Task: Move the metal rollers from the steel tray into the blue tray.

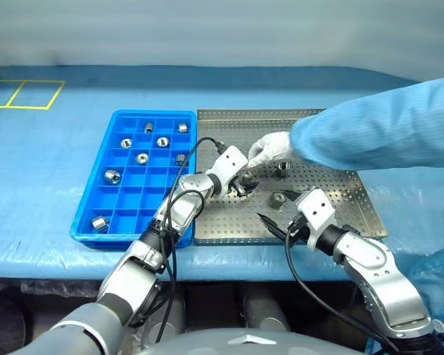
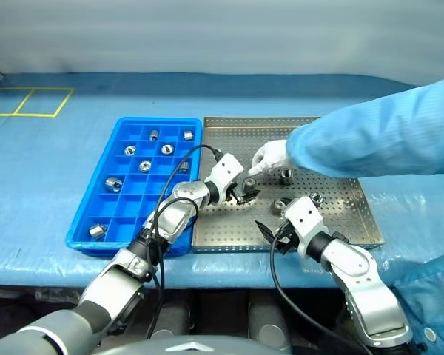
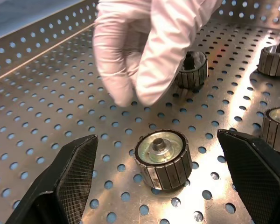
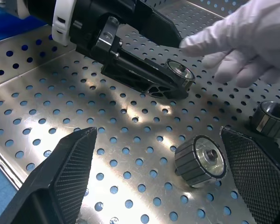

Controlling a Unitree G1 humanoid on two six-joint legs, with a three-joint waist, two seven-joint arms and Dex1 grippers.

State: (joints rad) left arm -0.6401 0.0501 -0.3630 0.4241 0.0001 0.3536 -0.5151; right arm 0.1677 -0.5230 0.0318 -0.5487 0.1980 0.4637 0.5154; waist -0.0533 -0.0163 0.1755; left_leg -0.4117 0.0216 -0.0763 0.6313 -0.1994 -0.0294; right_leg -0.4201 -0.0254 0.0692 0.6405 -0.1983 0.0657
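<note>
A: What blocks the steel tray (image 1: 355, 194)?
B: A person's gloved hand (image 1: 270, 149) and sleeve (image 1: 377, 133) reach across its far half from the bench's right edge, just beyond the left gripper (image 1: 246, 186), whose spread fingers (image 3: 67, 179) flank one roller (image 3: 162, 157).
A: Free room?
B: The tray's near left corner lies bare.

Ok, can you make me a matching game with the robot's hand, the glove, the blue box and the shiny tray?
Things:
1. left hand
2. gloved hand
3. blue tray
4. steel tray

Where or how:
A. many small square pockets, rollers in a few of them
B. open, one metal roller standing between its fingers
C. floor full of little holes, on the right of the blue one
D. white, hovering just above the left hand's roller

Pairs: 1-B, 2-D, 3-A, 4-C
</note>
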